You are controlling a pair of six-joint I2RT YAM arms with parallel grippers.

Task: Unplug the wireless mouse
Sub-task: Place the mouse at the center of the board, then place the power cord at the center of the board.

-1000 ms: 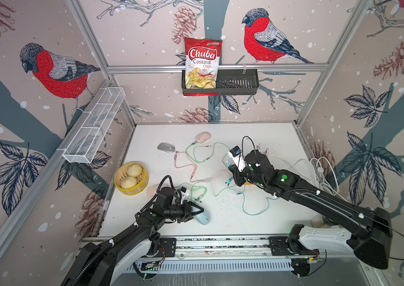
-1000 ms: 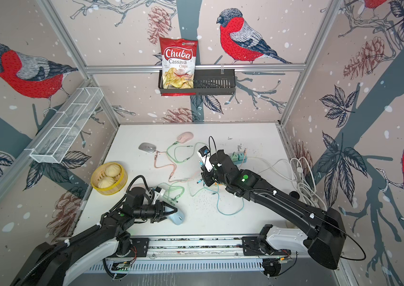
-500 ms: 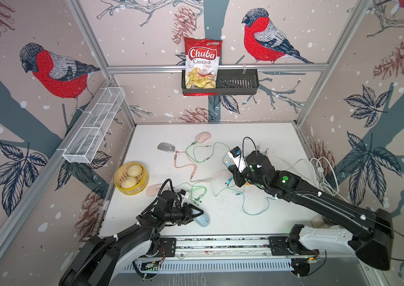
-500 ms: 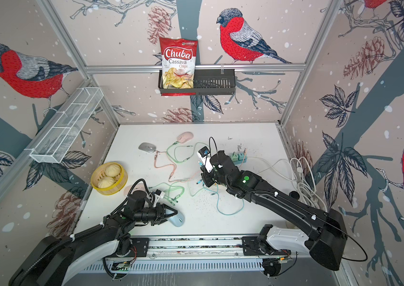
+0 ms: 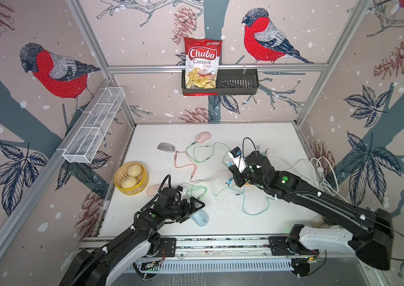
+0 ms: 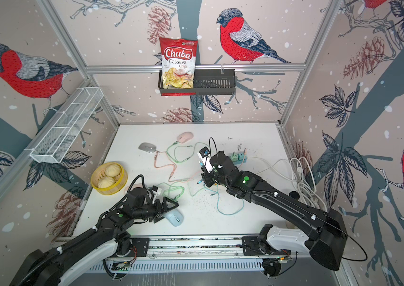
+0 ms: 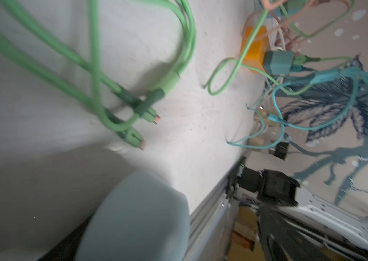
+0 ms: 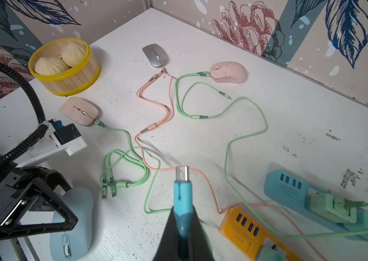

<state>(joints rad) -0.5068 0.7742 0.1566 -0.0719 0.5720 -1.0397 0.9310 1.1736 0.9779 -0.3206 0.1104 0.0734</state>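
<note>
A white wire rack [image 5: 92, 133] is fixed to the left wall. A black basket [image 5: 238, 81] is hung on the back wall, and a Chuba chips bag [image 5: 202, 62] is held in its end nearer the left wall. By the left edge of the desk [image 5: 220, 222] a yellow steamer [image 5: 131, 190] is set, with two buns [image 5: 134, 170] in it.

The light blue mouse [image 5: 200, 218] is found near the front edge, left of centre. The left gripper [image 5: 196, 212] is poised over it, fingers spread wide and nothing clamped.

An orange hub [image 8: 246, 228], largely masked by the right arm in both top views, is shown plainly in the right wrist view. There the right gripper [image 8: 183, 212] is seen shut on a teal USB plug [image 8: 181, 187]. The left wrist view is blurred.
</note>
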